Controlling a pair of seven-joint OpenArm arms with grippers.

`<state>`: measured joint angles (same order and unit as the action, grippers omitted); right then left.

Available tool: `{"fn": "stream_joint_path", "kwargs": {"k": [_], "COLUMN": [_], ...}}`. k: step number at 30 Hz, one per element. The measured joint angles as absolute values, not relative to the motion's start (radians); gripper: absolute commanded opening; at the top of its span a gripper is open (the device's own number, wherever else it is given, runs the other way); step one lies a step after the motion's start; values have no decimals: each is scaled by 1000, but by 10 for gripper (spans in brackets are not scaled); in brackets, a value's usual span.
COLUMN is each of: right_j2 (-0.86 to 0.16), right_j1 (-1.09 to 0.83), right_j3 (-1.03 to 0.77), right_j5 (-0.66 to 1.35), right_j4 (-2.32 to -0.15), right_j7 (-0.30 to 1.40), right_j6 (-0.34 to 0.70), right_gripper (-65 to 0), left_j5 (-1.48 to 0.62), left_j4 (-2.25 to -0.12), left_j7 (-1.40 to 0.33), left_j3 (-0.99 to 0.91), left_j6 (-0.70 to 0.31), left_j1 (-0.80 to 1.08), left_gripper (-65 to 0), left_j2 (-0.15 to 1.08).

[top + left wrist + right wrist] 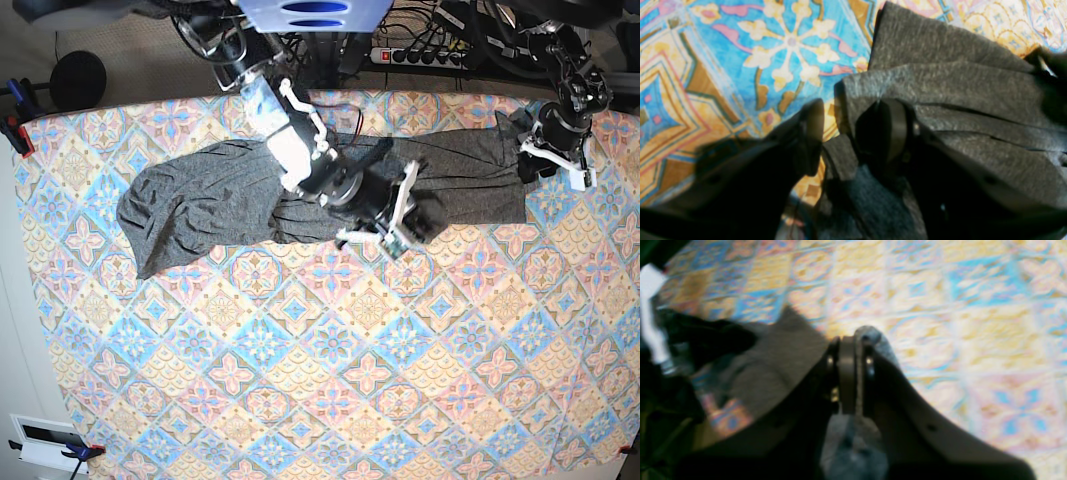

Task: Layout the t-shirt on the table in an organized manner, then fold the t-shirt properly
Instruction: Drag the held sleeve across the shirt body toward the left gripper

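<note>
The dark grey t-shirt [200, 200] lies stretched in a wrinkled band across the far half of the tile-patterned table [320, 380]. My right gripper [392, 238] is at the shirt's near edge in the middle. In the right wrist view this gripper [857, 336] is shut on a pinch of the t-shirt [786, 353], well above the table [973, 340]. My left gripper [535, 150] is at the shirt's right end. Its jaws [846, 123] stand partly apart, empty above the t-shirt's edge. Pleats run away from them over the table [740, 66].
A power strip with cables [420, 55] lies behind the table's far edge. Clamps [15, 130] hold the cloth at the left edge. A white device [45, 440] sits off the near left corner. The right arm's body [300, 150] reaches over the shirt's middle.
</note>
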<state>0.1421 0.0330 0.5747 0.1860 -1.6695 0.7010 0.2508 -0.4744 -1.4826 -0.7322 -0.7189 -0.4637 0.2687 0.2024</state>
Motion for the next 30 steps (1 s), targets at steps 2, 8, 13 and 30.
{"fn": "stream_joint_path", "kwargs": {"k": [2, 8, 13, 30], "right_j2": [141, 139, 139, 141], "right_j1": [3, -23, -19, 0], "right_j3": [604, 681, 659, 673], "right_j5": [186, 186, 182, 187], "right_j4": [-1686, -1690, -1688, -1686], "right_j7": [700, 652, 550, 358], "right_j6": [249, 242, 229, 84], "right_gripper": [-650, -650, -650, -650], "left_j5": [-474, -474, -474, -474], "left_j4": [-1483, -1483, -1483, -1483], "left_j7": [-733, -733, -733, -733], "left_j3": [-719, -719, -719, -719], "left_j6": [-464, -464, -464, -464], "left_j1": [269, 269, 269, 269], "left_gripper": [-387, -387, -387, -387], "left_j2": [202, 202, 202, 202]}}
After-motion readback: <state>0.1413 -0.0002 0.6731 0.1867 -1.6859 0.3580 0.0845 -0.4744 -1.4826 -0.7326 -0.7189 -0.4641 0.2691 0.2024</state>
